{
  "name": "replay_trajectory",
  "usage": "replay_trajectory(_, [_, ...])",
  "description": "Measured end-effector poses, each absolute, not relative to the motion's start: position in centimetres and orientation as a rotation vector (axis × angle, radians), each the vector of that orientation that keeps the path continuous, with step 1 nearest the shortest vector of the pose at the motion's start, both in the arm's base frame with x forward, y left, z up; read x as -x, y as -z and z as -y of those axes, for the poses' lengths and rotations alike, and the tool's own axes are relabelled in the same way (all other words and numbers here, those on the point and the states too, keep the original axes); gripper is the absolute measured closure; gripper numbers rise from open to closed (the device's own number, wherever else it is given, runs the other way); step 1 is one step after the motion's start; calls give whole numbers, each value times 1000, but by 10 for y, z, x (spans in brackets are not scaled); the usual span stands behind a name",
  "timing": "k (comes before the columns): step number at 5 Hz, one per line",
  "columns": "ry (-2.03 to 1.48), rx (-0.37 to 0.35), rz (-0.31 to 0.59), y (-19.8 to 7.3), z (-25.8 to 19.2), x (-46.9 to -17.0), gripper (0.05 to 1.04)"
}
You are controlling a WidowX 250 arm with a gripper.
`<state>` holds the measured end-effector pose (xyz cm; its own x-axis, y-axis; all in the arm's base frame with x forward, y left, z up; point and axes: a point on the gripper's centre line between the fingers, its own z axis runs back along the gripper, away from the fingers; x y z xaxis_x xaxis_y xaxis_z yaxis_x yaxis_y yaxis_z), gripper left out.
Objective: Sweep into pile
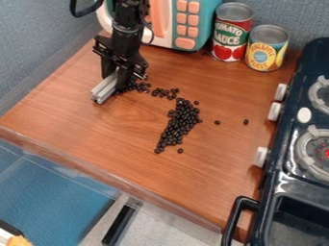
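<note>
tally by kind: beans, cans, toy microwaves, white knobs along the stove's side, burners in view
black beans: too many to count, left out of total
cans: 2
toy microwave: 1
white side knobs: 3
burners: 2
total: 8

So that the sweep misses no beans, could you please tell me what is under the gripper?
The gripper holds a grey bar, and some beans show close beside it on the table. Whether more lie directly beneath is hidden.
</note>
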<state>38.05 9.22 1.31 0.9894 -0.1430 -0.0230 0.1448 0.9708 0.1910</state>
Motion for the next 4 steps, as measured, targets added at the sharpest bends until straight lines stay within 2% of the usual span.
replay_trajectory(3, [257,-187,31,-13,-47,-382,708])
replay_trajectory(4, [257,-185,31,-13,-46,-382,708])
